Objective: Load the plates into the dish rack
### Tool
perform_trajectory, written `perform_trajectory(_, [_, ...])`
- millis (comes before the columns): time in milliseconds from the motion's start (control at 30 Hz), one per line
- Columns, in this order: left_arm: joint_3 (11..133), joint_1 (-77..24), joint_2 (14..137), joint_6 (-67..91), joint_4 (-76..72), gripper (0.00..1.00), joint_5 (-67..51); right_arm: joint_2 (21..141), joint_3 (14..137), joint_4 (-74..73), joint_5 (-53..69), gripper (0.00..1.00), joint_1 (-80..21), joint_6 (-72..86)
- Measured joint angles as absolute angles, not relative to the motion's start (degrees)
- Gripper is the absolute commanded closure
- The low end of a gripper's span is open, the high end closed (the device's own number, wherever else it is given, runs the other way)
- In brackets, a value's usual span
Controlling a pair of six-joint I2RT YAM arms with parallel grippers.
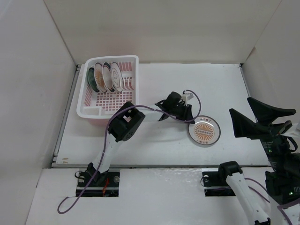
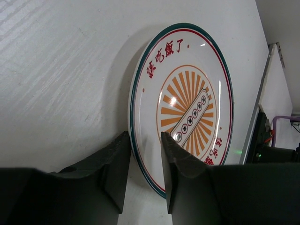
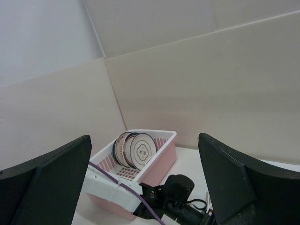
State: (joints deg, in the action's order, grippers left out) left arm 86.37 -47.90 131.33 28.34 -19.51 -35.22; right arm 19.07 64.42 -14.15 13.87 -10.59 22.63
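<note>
We had the white table (image 1: 154, 89) under everything, and at its far left sat the dish rack (image 1: 108, 100), long side running away from the arms. The left arm (image 1: 124, 124) reached from its base up and across to the right, elbow bent just in front of the rack, wrist stretched out low toward mid-table with a purple cable trailing along it. The right arm (image 1: 276, 140) was pulled back high at the right edge, well apart from it all, and the right gripper (image 3: 144, 140) was spread wide, looking across at the rack.

Four plates (image 1: 105, 76) stood on edge in the rack's far end, packed side by side, faces turned right, the dark one at the left end. The sunburst plate (image 1: 205, 131) lay flat, face up, right of centre, its printed bar roughly left to right from above. The left gripper (image 2: 145, 140) straddled that plate's left rim, fingers close together either side; whether they truly pinched it, we couldn't tell.
</note>
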Motion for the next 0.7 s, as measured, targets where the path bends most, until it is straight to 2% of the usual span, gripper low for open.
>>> perform_trajectory(100, [86.21, -47.94, 131.33, 28.14, -19.46, 0.78, -34.7, 19.07, 64.42, -14.13, 13.89, 0.0, -10.59, 22.65])
perform_trajectory(133, [86.19, -48.01, 131.33, 28.05, -19.4, 0.86, -34.39, 19.07, 64.42, -14.15, 13.87, 0.0, -10.59, 22.65])
perform_trajectory(233, [86.04, -48.29, 131.33, 27.99, -18.98, 1.0, -33.58, 19.07, 64.42, -14.15, 13.89, 0.0, -10.59, 22.65])
perform_trajectory(467, [86.04, -49.67, 131.17, 28.84, -18.44, 1.0, -32.95, 19.07, 64.42, -14.15, 13.87, 0.0, -10.59, 22.65])
perform_trajectory(700, [85.95, -51.2, 126.48, 28.34, -12.45, 1.0, -27.46, 19.07, 64.42, -14.15, 13.87, 0.0, -10.59, 22.68])
